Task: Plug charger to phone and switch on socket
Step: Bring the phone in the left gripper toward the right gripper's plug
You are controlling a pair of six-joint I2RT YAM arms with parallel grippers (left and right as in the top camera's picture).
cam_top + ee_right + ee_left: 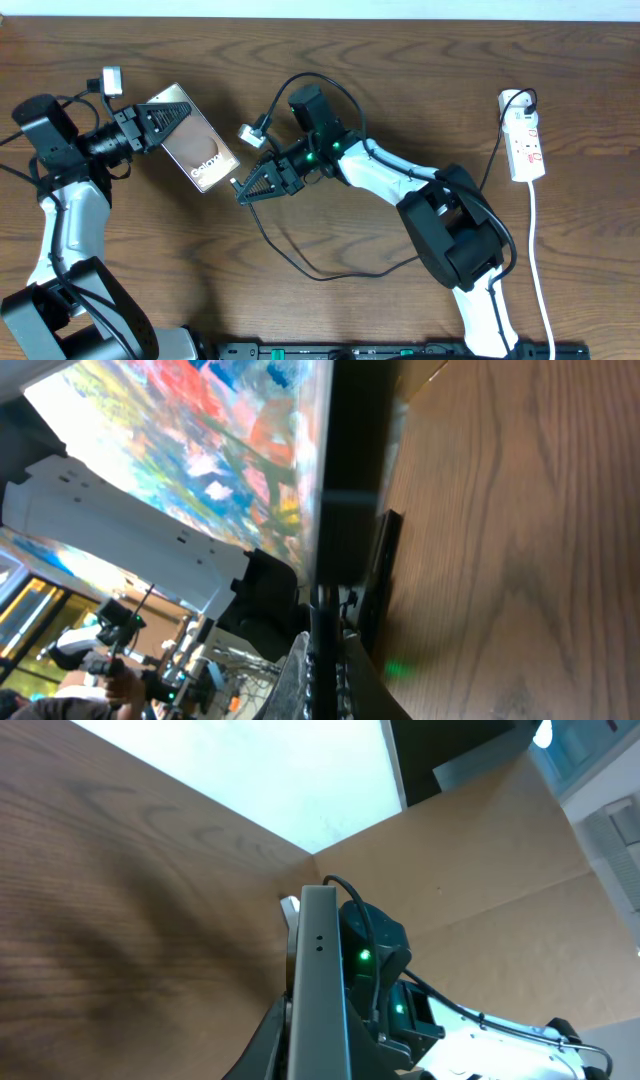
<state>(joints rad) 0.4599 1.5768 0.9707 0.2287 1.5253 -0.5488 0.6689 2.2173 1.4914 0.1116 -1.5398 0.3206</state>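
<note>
overhead, outstretched left gripper (pixel 168 113) pinches the phone (pixel 203 152), right gripper (pixel 245 189) pinches the charger (pixel 234 182) beside it.

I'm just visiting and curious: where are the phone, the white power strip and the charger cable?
phone (pixel 203 152), overhead view, middle of its face.
white power strip (pixel 526 142), overhead view, middle of its body.
charger cable (pixel 335 278), overhead view, lowest part of its loop.

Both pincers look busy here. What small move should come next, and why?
Probably the right pincer should nudge the charger plug tip the last bit into the phone at its lower edge. The left pincer grips the phone by its far end, and the tip sits just beside that lower edge, seemingly not yet inserted.
</note>
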